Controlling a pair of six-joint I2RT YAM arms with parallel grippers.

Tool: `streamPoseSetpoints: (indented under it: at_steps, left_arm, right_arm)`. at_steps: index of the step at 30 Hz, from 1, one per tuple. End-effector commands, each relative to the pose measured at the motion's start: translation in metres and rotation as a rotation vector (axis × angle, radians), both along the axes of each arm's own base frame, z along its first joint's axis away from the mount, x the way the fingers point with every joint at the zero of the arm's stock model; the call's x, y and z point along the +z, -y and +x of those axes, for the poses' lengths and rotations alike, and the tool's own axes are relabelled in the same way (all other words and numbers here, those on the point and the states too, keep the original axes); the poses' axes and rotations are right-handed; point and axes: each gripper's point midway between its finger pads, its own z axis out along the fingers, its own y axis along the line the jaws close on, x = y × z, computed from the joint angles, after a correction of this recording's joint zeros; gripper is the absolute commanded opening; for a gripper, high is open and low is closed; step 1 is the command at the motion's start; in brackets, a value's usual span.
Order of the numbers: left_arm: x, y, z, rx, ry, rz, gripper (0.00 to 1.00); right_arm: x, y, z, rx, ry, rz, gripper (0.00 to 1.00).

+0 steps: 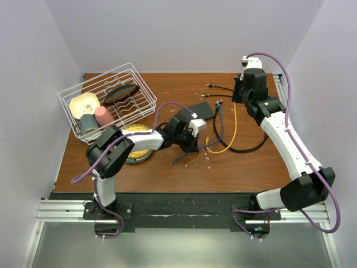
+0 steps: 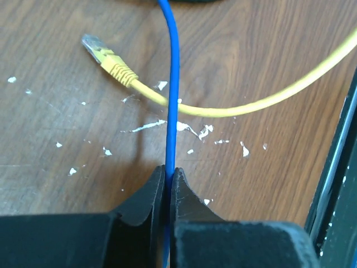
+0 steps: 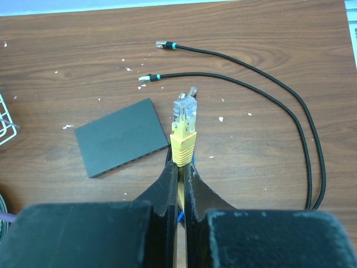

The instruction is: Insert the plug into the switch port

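The right jaws are pressed together on the boot of the yellow plug (image 3: 183, 125), holding it off the surface (image 1: 251, 167) with its clear tip pointing away from the wrist. The switch (image 3: 122, 145) lies flat just left of the plug in the right wrist view, apart from it. The row of switch ports (image 3: 131, 158) along its near narrow edge is dim, so I can only just make it out, and the plug is in none of them. Two black cables (image 3: 279, 89) curve over the wood beyond the switch. The left jaws pinch the blue cable (image 2: 172, 84), which runs straight away from them. The yellow cable (image 2: 268, 100) crosses under the blue one and ends in a second yellow plug (image 2: 106, 56) lying on the wood among white flecks (image 2: 203, 131). A wire basket (image 1: 106, 100) of dishes stands at the far left corner.
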Motion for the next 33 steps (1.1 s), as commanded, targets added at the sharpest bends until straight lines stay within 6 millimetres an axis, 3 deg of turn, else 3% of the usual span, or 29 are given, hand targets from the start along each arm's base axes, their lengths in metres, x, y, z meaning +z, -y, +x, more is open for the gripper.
streamPoseSetpoints:
  at_steps: [1, 4, 5, 10, 13, 15, 16, 18, 19, 20, 21, 22, 23, 25, 26, 28, 29, 30, 31, 32, 33]
  left_arm:
    - [0.046, 0.015, 0.024, 0.04, 0.099, -0.08, 0.0]
    - [0.081, 0.024, 0.035, 0.068, 0.146, -0.147, 0.0]
    - [0.104, 0.03, 0.042, 0.089, 0.172, -0.199, 0.0]
    - [0.176, 0.036, 0.082, 0.255, 0.3, -0.335, 0.0]
    - [0.212, 0.036, 0.102, 0.332, 0.348, -0.413, 0.0]
    - [0.223, 0.039, 0.113, 0.367, 0.34, -0.445, 0.0]
    - [0.242, 0.042, 0.121, 0.373, 0.354, -0.48, 0.0]
    - [0.232, 0.055, 0.131, 0.368, 0.319, -0.474, 0.0]
    - [0.246, 0.063, 0.136, 0.358, 0.329, -0.501, 0.0]
    - [0.228, 0.072, 0.142, 0.354, 0.295, -0.487, 0.0]
    - [0.226, 0.078, 0.146, 0.349, 0.28, -0.495, 0.0]
    - [0.236, 0.084, 0.15, 0.342, 0.284, -0.523, 0.0]
    - [0.219, 0.092, 0.154, 0.345, 0.244, -0.519, 0.0]
    - [0.225, 0.107, 0.155, 0.322, 0.238, -0.567, 0.0]
    - [0.208, 0.115, 0.157, 0.323, 0.206, -0.559, 0.0]
    - [0.209, 0.131, 0.156, 0.319, 0.198, -0.568, 0.0]
    - [0.188, 0.139, 0.159, 0.322, 0.179, -0.542, 0.0]
    - [0.183, 0.147, 0.155, 0.308, 0.168, -0.539, 0.01]
    - [0.189, 0.155, 0.154, 0.29, 0.169, -0.557, 0.04]
    - [0.176, 0.163, 0.149, 0.254, 0.148, -0.551, 0.11]
    - [0.173, 0.169, 0.144, 0.237, 0.143, -0.55, 0.43]
  right_arm:
    - [0.028, -0.002, -0.006, 0.017, 0.065, 0.034, 0.0]
    - [0.022, -0.005, -0.009, 0.03, 0.059, 0.046, 0.0]
    - [0.019, -0.006, -0.011, 0.036, 0.053, 0.054, 0.0]
    - [0.009, -0.01, -0.019, 0.062, 0.032, 0.076, 0.0]
    - [0.006, -0.013, -0.025, 0.077, 0.032, 0.094, 0.0]
    - [0.002, -0.018, -0.031, 0.105, 0.027, 0.12, 0.0]
    - [0.003, -0.02, -0.033, 0.116, 0.032, 0.13, 0.0]
    - [-0.001, -0.025, -0.037, 0.135, 0.034, 0.155, 0.0]
    - [0.003, -0.029, -0.042, 0.166, 0.046, 0.173, 0.0]
    - [0.002, -0.031, -0.044, 0.176, 0.046, 0.181, 0.0]
    - [0.005, -0.032, -0.045, 0.184, 0.064, 0.19, 0.0]
    - [0.012, -0.033, -0.05, 0.194, 0.083, 0.199, 0.0]
    - [0.014, -0.033, -0.052, 0.195, 0.089, 0.207, 0.0]
    - [0.02, -0.032, -0.056, 0.188, 0.107, 0.222, 0.0]
    - [0.026, -0.032, -0.06, 0.191, 0.125, 0.241, 0.0]
    - [0.034, -0.031, -0.063, 0.187, 0.152, 0.26, 0.0]
    - [0.037, -0.031, -0.067, 0.186, 0.165, 0.273, 0.0]
    - [0.041, -0.031, -0.067, 0.185, 0.179, 0.282, 0.0]
    - [0.042, -0.034, -0.07, 0.205, 0.182, 0.293, 0.0]
    - [0.044, -0.035, -0.071, 0.208, 0.187, 0.298, 0.0]
    - [0.044, -0.034, -0.071, 0.205, 0.187, 0.296, 0.0]
